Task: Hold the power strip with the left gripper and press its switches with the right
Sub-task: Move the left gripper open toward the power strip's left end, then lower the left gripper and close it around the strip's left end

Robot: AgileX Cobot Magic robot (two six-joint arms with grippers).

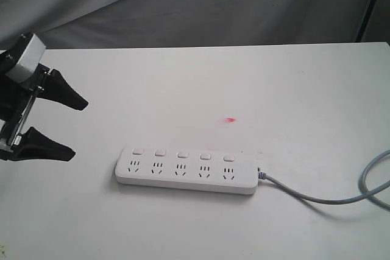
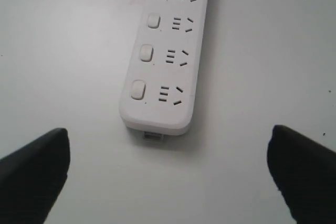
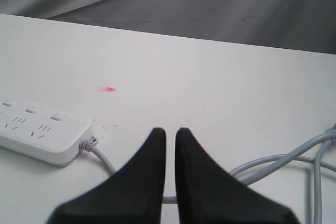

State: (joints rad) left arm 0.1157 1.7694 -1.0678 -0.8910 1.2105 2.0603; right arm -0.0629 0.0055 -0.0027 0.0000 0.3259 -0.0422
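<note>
The white power strip (image 1: 186, 172) lies flat on the white table, its grey cable (image 1: 329, 199) trailing off to the right. A row of white switches (image 1: 181, 154) runs along its far edge. My left gripper (image 1: 79, 129) hovers left of the strip's free end, open wide, with nothing between its black fingers (image 1: 61, 92). In the left wrist view the strip (image 2: 163, 51) and its switches (image 2: 146, 53) lie just ahead of the open left gripper (image 2: 168, 132). My right gripper (image 3: 170, 130) is shut and empty, apart from the strip (image 3: 42, 129), above the cable (image 3: 105, 163).
A small red spot (image 1: 230, 120) marks the table behind the strip. Grey cloth (image 1: 213, 4) hangs beyond the table's far edge. Loops of cable (image 3: 310, 156) lie to the right of the strip. A dark stand leg (image 1: 368, 4) is at the back right.
</note>
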